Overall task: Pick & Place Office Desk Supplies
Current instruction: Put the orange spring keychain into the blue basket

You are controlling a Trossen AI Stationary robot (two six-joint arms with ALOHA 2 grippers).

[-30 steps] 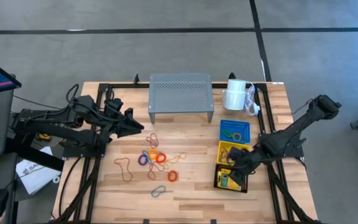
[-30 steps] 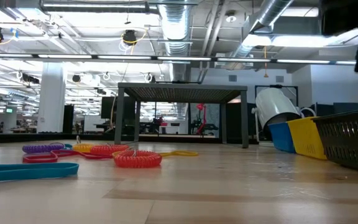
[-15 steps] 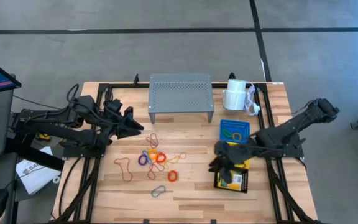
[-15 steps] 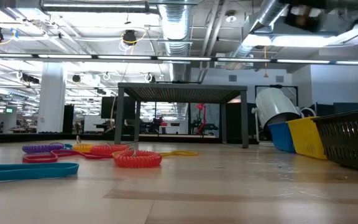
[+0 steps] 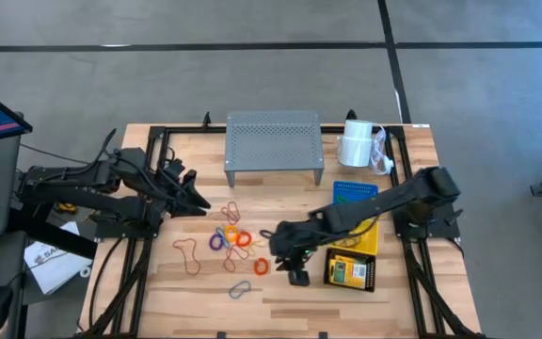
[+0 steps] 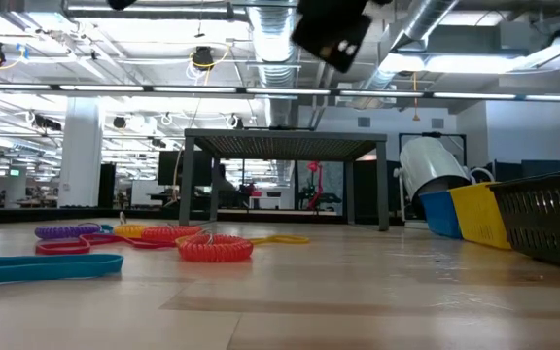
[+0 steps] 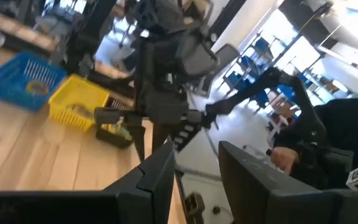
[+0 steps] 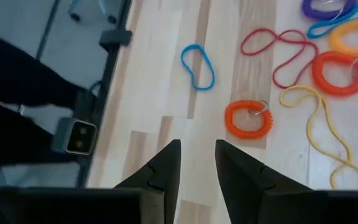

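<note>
While empty, right gripper [image 8: 196, 163] above table, orange coil loop [image 8: 248, 118] just ahead

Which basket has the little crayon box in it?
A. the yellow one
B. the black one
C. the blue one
B. In the high view the yellow-green crayon box lies inside the black basket, the one nearest the table's front edge, next to the yellow basket.
</note>
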